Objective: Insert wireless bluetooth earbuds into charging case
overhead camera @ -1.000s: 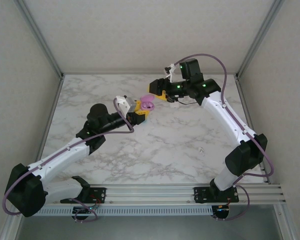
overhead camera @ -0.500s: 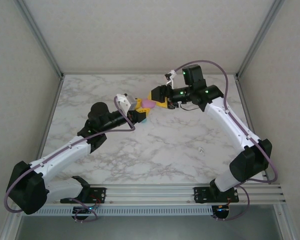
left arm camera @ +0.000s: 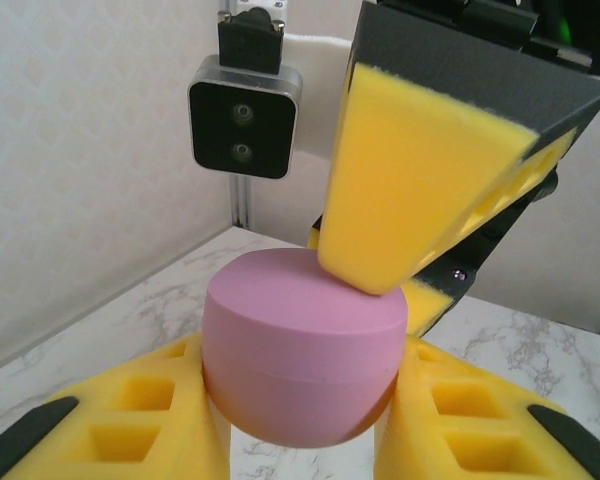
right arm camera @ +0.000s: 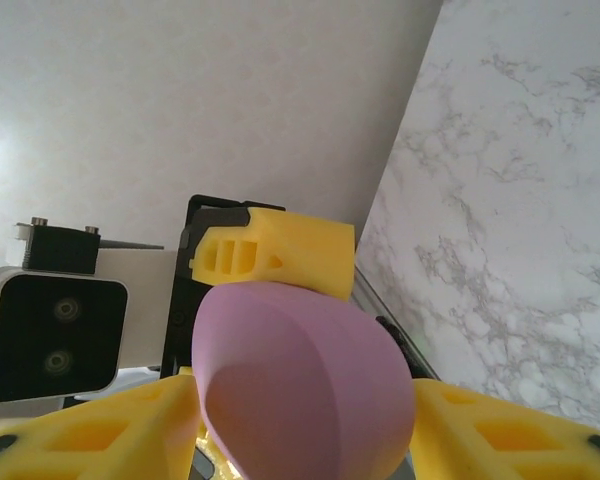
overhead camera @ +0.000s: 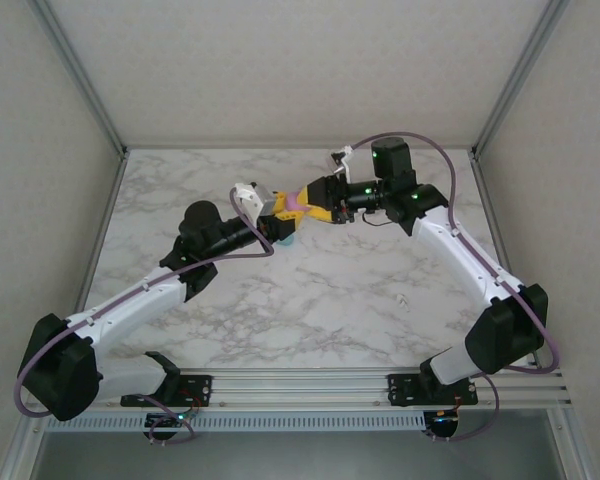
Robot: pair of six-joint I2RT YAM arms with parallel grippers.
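Now the right gripper had swung in from the back of the table and met the left gripper above the marble. The left fingers were pinched on the pink charging case, low on both its sides. The right fingers had closed in a little and sat on either side of the case's top. One pad touched the lid, but I could not tell if they squeezed it yet. The case looked shut, though the lid had stood open just before, so the earbuds were likely already in. A tiny pale speck lay on the table near the right arm, too small to call an earbud. The table was white marble with grey veins, and plain pale walls stood round it.
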